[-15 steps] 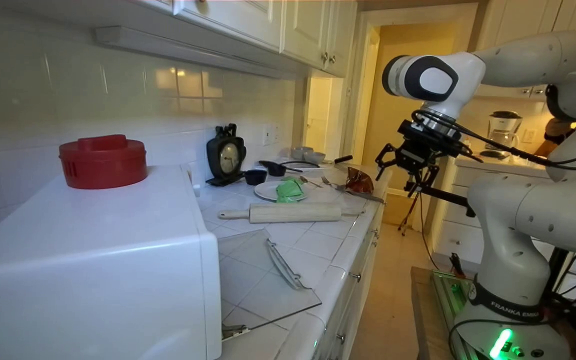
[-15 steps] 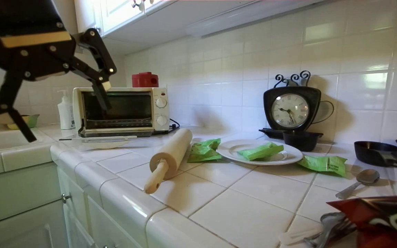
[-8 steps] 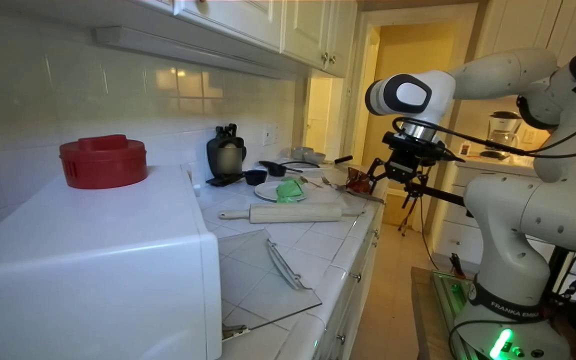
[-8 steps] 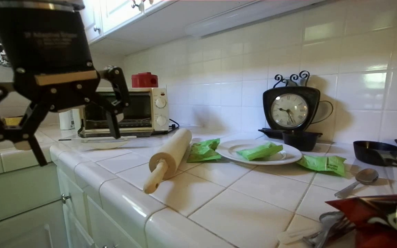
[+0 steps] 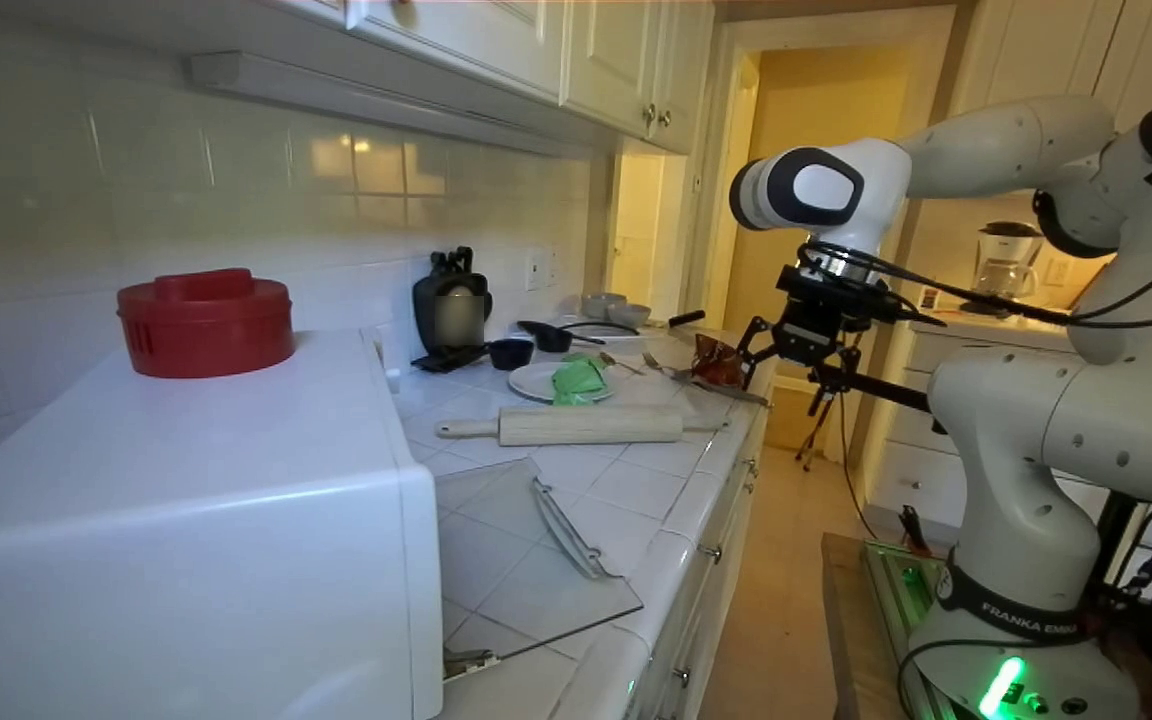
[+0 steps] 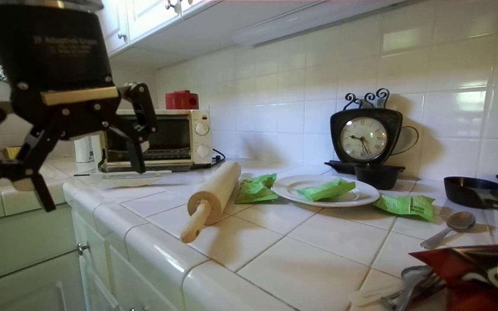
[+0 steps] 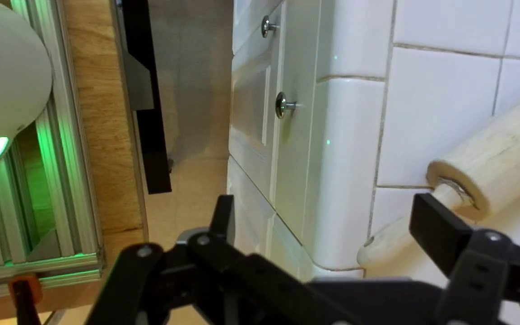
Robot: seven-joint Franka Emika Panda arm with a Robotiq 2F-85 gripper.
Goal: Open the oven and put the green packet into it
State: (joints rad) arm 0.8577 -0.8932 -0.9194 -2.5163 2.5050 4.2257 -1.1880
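Three small, crinkled, bright green packets (image 6: 327,190) on the white-tiled bench (image 6: 305,255). Pin-side packet (image 6: 256,188): just beside the cylindrical pale-wood rolling pin (image 6: 216,190). Middle one: lying on the round white plate (image 6: 284,188). Outer packet (image 6: 407,207): at the plate's opposite edge; touching or not, cannot tell. Which of them the task means, also unclear.

Just changed: over the past second the black two-fingered end effector (image 6: 93,186) came down and levelled out, then all but stopped; the last half second shows only a slight drift. Packets unmoved. The clear glass door (image 5: 506,540) of the large white box-shaped oven (image 5: 186,540) stands dropped open, same as a second ago. My reading: opening done, fetching and loading a packet left, and this descent sets up the fetch.

Pose: the white jointed arm (image 5: 1116,420) reaches over with forearm high and wrist bent, fingers (image 6: 136,160) pointing down at the bench front. End effector spread wide, nothing between the fingers. Wrist view: the bench's rounded front edge runs through the gap; one fingertip overlaps the rolling pin's handle in sight, though in an exterior view the two stand apart. Well apart from every packet. Rolling pin lies on the likely path; a low sweep could set it rolling.
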